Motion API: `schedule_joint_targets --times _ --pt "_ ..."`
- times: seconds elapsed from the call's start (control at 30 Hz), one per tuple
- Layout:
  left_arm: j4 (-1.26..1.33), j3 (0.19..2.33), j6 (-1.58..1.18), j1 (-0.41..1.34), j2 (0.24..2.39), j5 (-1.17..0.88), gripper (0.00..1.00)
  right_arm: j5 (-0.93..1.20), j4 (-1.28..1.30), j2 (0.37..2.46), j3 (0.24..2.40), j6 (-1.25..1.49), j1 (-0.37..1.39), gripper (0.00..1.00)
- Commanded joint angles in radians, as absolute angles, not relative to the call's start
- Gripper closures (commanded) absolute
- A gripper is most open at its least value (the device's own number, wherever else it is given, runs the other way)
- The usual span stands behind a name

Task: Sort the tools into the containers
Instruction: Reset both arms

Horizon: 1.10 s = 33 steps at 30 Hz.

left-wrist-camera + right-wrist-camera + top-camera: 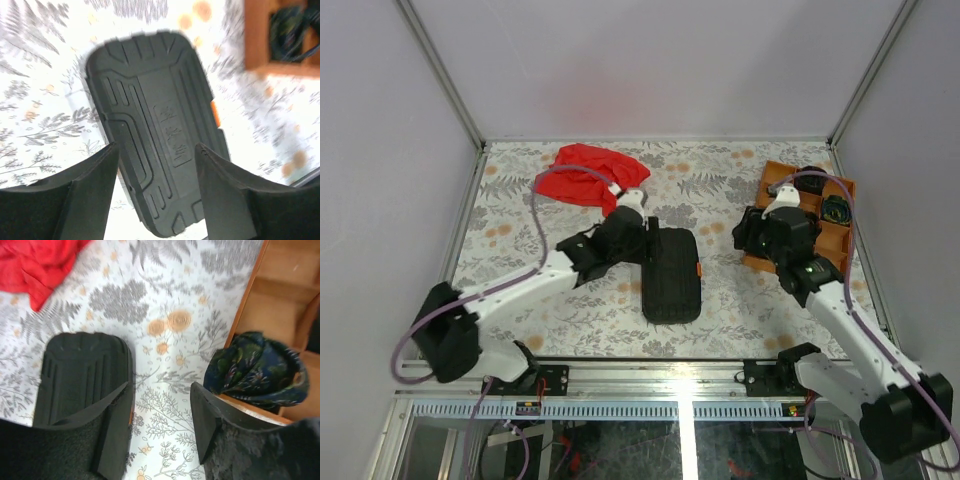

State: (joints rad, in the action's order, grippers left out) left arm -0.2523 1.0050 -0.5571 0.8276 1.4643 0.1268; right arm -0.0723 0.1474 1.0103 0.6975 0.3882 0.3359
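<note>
The black ribbed tool case (671,273) lies closed on the floral table, orange latch (699,270) on its right side. My left gripper (647,236) hovers at the case's far left corner. In the left wrist view its fingers (95,192) stand open, with the case lid (150,125) showing in the gap below them. The orange tray (775,180) sits at the right and holds dark coiled bundles, one greenish (836,208). My right gripper (161,405) is open over bare table, between the case (80,372) and the tray (265,300), beside a greenish bundle (255,370). No other tools show.
A red cloth (595,175) is bunched at the back, behind the left arm. Grey walls with metal posts enclose the table on three sides. The right arm's wrist (782,235) hides part of the tray's near left corner.
</note>
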Motion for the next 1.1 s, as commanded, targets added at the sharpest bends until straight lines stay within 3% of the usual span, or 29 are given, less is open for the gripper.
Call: schedule_joint_targets --times 0.0,0.1,0.27,0.53,0.67,1.07 --pt "-0.288 1.011 -0.502 0.826 1.272 0.336 0.34 -0.142 0.209 0.84 0.752 0.3 0.341 0.41" --pt "-0.288 0.97 -0.492 0.825 1.118 0.449 0.24 -0.12 0.221 0.734 0.754 0.301 0.34 0.3" --pt "-0.287 0.836 -0.527 0.825 0.88 0.608 0.01 -0.144 0.242 0.559 0.698 0.325 0.34 0.0" --pt "-0.477 0.716 -0.674 0.827 0.591 0.805 0.0 -0.158 0.221 0.329 0.533 0.403 0.34 0.01" --pt "-0.504 0.672 -0.72 0.827 0.484 0.803 0.0 -0.2 0.241 0.274 0.478 0.449 0.341 0.01" --pt "-0.531 0.699 -0.756 0.828 0.543 0.872 0.0 -0.194 0.263 0.287 0.474 0.434 0.341 0.01"
